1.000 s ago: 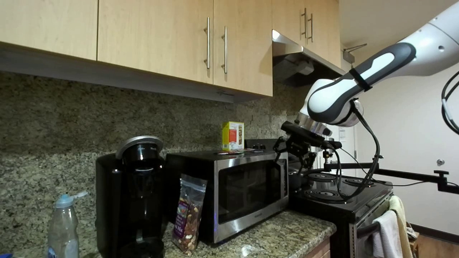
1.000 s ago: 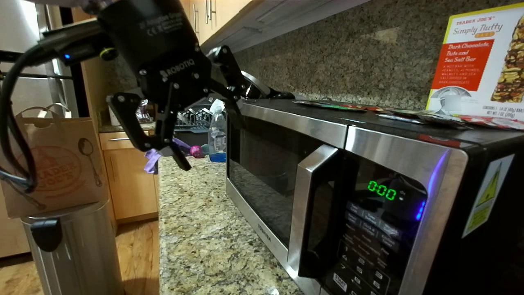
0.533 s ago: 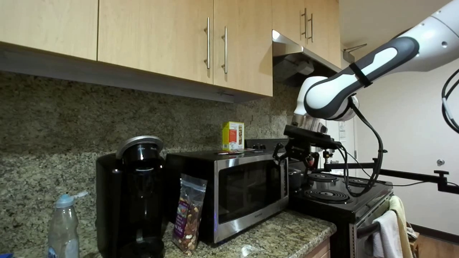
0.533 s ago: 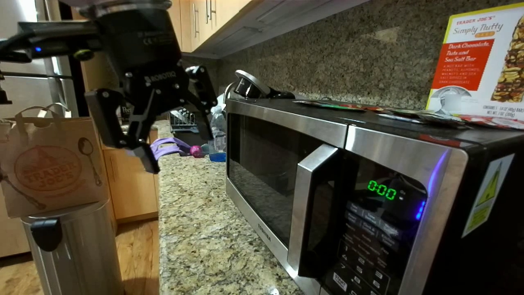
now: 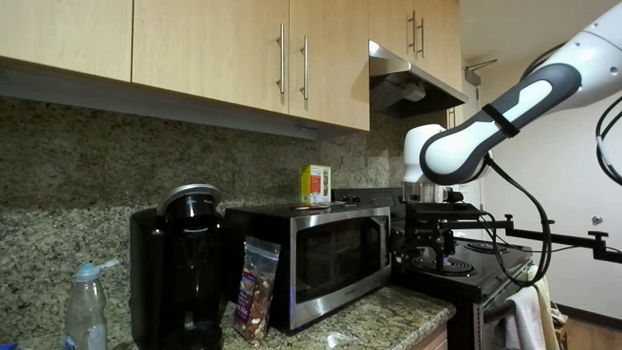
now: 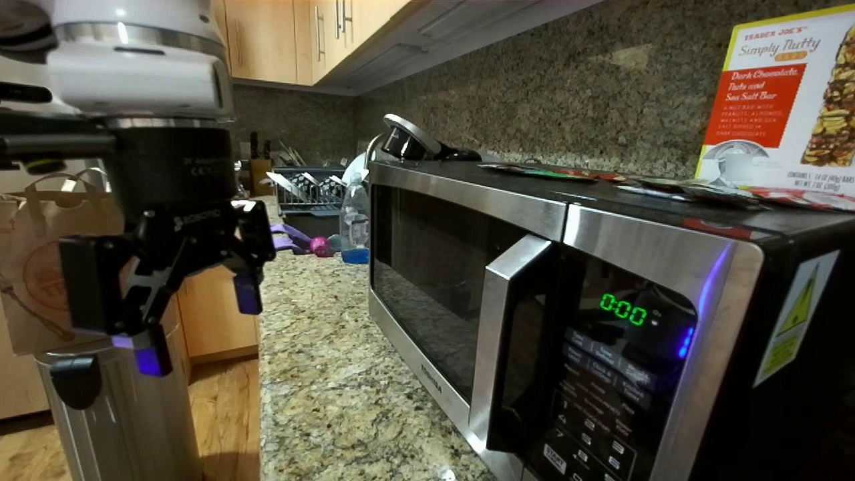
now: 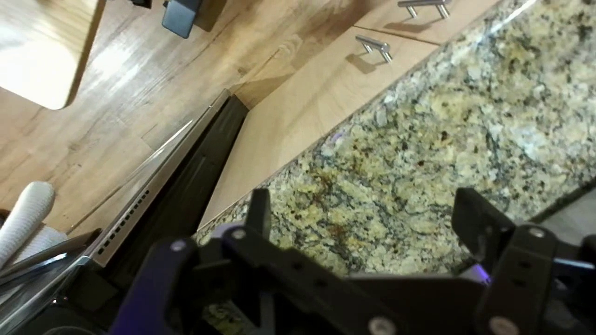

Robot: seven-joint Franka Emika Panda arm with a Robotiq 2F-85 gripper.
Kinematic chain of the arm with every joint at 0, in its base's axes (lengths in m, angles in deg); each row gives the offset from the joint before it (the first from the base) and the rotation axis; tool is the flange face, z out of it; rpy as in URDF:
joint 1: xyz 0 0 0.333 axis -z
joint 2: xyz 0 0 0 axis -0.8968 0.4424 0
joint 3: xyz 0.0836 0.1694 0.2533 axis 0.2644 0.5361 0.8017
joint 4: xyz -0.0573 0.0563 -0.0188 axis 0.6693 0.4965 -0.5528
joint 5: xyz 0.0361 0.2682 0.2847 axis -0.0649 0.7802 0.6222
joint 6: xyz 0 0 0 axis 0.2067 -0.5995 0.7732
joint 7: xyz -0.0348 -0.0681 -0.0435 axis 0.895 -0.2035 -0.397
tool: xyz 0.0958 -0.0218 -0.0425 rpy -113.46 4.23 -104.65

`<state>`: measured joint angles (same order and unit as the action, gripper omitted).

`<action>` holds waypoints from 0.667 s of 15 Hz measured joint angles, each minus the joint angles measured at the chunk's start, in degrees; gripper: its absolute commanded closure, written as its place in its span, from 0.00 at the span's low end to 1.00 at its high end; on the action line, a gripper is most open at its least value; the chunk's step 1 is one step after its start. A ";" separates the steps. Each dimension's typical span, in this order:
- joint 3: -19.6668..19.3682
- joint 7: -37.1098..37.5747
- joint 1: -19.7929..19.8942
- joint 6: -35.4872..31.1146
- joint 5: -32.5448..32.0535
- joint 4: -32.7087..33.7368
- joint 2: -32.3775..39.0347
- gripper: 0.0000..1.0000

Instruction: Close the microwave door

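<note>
0:00 display (image 6: 623,310) in an exterior view only — microwave door (image 6: 434,267) closed

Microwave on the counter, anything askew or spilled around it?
The trail mix bag is tilted, apparently propped against the microwave, rather than upright; I see no spill. The microwave door looks flush with the control panel.

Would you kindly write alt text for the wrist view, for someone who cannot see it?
The open gripper, holding nothing, shows dark against a speckled granite countertop. Beyond its edge are wooden cabinet fronts and a wood floor, with a white towel at far left.
</note>
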<state>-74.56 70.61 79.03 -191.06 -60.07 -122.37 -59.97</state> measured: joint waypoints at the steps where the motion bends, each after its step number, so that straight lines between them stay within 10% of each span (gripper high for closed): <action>1: 0.45 -0.64 -0.05 0.00 -0.06 -0.56 0.00 0.00; 10: 3.20 -13.91 -0.76 8.27 -5.68 5.41 -0.81 0.00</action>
<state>-71.36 56.70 78.27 -182.79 -65.75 -116.96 -60.78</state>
